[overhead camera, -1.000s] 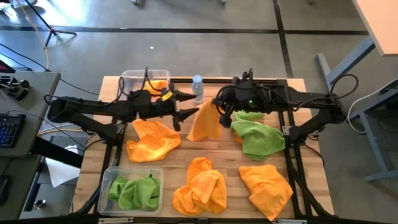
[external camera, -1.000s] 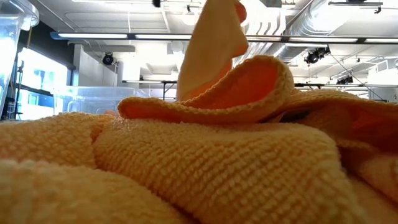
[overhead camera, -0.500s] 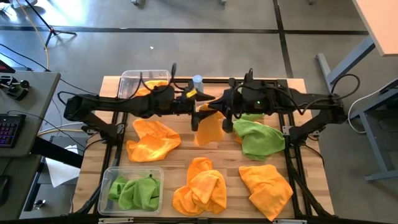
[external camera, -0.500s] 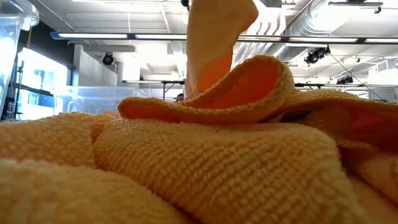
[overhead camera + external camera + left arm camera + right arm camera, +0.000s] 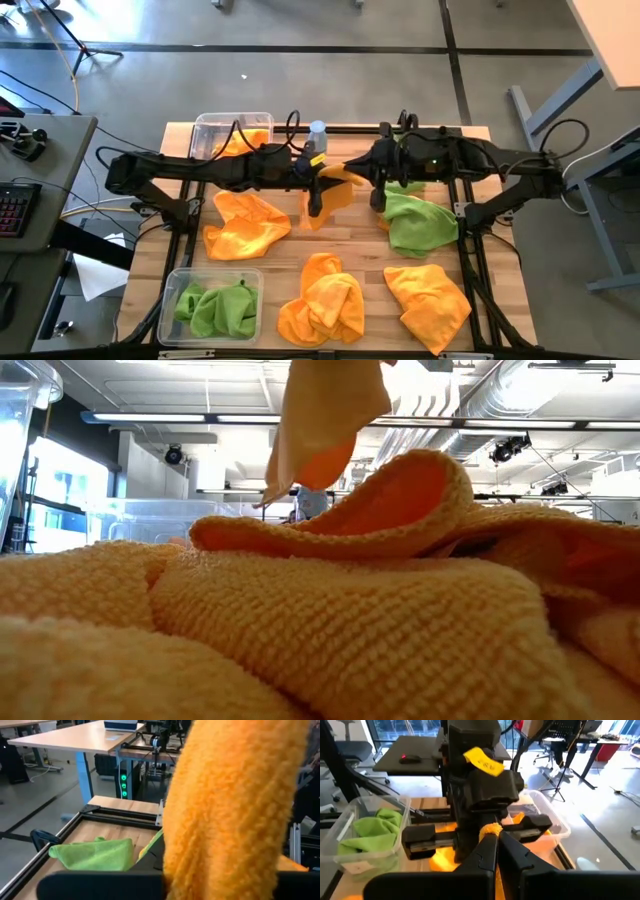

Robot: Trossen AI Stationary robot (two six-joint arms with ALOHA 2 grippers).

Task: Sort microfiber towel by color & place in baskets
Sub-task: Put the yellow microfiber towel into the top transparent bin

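Observation:
One orange microfiber towel (image 5: 330, 192) hangs in the air between my two grippers, over the table's far middle. My left gripper (image 5: 317, 182) reaches it from the left and my right gripper (image 5: 372, 180) from the right; both are shut on it. In the left wrist view the towel (image 5: 230, 795) covers much of the picture's middle and right and hides the fingers. A far-left basket (image 5: 205, 127) holds orange cloth. A near-left basket (image 5: 180, 280) holds green cloth. Other orange towels (image 5: 245, 225) (image 5: 322, 308) (image 5: 428, 305) and a green one (image 5: 415, 222) lie on the table. My left gripper is shut on the hanging towel's upper part (image 5: 326, 186), coming level from the table's left. The cloth itself hides the place of contact, so layer or edge cannot be told. My right gripper pinches a small bunched tuft at the towel's top (image 5: 490, 828) between its two fingers (image 5: 485, 852), level from the table's right. The towel hangs below both grippers, and its lower end (image 5: 268, 500) shows in the air.
A small clear water bottle (image 5: 318, 136) stands just beyond the two grippers at the far edge. A black frame rail (image 5: 470, 250) runs along the table's sides. A heaped orange towel (image 5: 320, 620) fills the low view's foreground.
My left gripper has gone toward the table's right edge, up to the hanging orange towel, and shut on it. My right gripper has drawn a little toward the right edge, still shut on the towel's top. The towel stays lifted and has swung slightly left.

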